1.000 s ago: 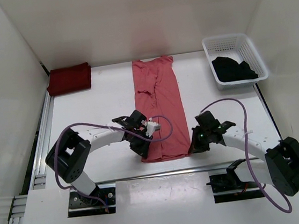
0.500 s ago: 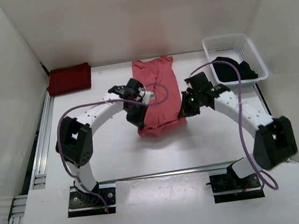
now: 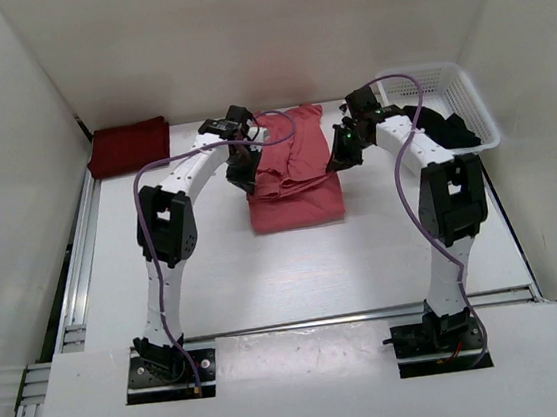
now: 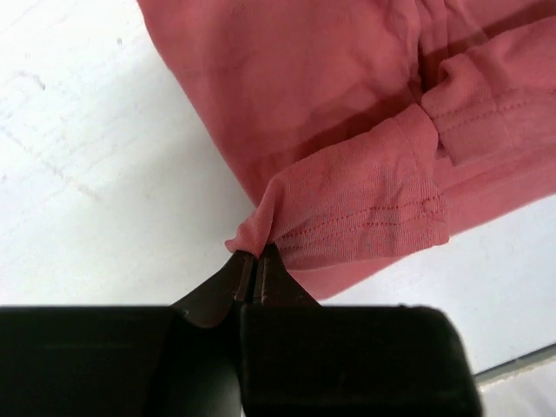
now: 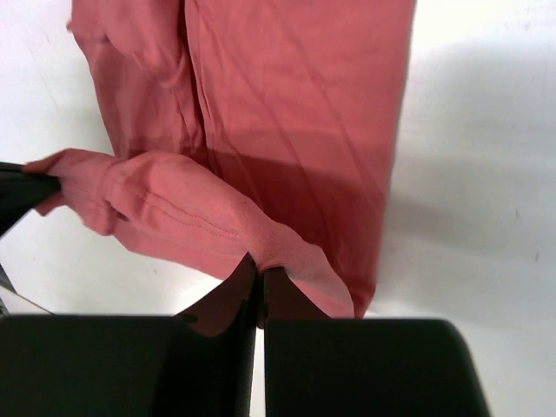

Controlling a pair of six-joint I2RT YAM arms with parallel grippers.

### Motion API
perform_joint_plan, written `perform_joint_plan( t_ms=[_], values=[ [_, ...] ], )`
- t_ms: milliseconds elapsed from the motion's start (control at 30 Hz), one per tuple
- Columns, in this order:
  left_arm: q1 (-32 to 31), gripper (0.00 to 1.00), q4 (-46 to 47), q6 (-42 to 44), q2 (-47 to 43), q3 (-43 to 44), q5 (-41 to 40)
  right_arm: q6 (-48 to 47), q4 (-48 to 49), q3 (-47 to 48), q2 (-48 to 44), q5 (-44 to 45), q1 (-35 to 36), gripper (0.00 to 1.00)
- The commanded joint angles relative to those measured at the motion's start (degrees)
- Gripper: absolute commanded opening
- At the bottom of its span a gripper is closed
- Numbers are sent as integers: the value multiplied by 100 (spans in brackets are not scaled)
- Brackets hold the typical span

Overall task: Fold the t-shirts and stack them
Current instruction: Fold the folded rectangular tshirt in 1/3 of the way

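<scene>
Over far table (image 3: 214, 256) — both stretched fully forward | left hand (image 4: 254, 265) pinching salmon shirt (image 3: 296, 188) hem | right hand (image 5: 259, 271) pinching it too

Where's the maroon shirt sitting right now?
In the top view, the maroon shirt lies folded at the far left corner of the table, apart from the pink shirt at centre.

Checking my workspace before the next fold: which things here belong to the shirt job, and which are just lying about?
Job:
salmon pink shirt, mid-fold
folded maroon shirt, far left
black shirt, far right

Lying about:
white mesh basket holding the black shirt
metal rail, left edge
</scene>
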Motion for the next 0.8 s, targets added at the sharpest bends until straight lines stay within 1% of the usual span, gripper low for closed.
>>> perform_joint_plan(
  t_ms=[0,167,333,433,500,533,567,600,633,667,700,767],
  values=[
    [-23,11,-115,38,36,405,-192,-133,-234,545,218,-270,-32,0],
    [-23,12,297,38,150,536,-254,-203,-340,871,728,-298,-85,0],
    [82,12,351,38,449,835,-307,-98,-340,1327,1124,-349,-269,0],
    [134,14,491,38,501,836,-307,-98,-340,1625,1369,-350,-269,0],
    [135,17,544,38,554,905,-307,-98,-340,1758,1519,-472,-322,0],
    [135,23,544,38,641,906,-307,-98,-340,1758,1520,-473,-374,3],
    [135,26,544,38,642,906,-307,-46,-340,1758,1598,-473,-375,18],
    [135,29,544,38,720,906,-307,-45,-340,1828,1669,-473,-427,27],
    [135,34,483,38,721,906,-307,25,-340,1907,1669,-473,-427,34],
    [135,44,483,38,721,906,-455,25,-340,1978,1730,-525,-427,41],
    [135,48,483,38,721,836,-508,25,-340,2065,1731,-526,-488,51],
    [188,57,483,38,721,836,-771,25,-340,2338,1731,-587,-489,57]
  ],
)
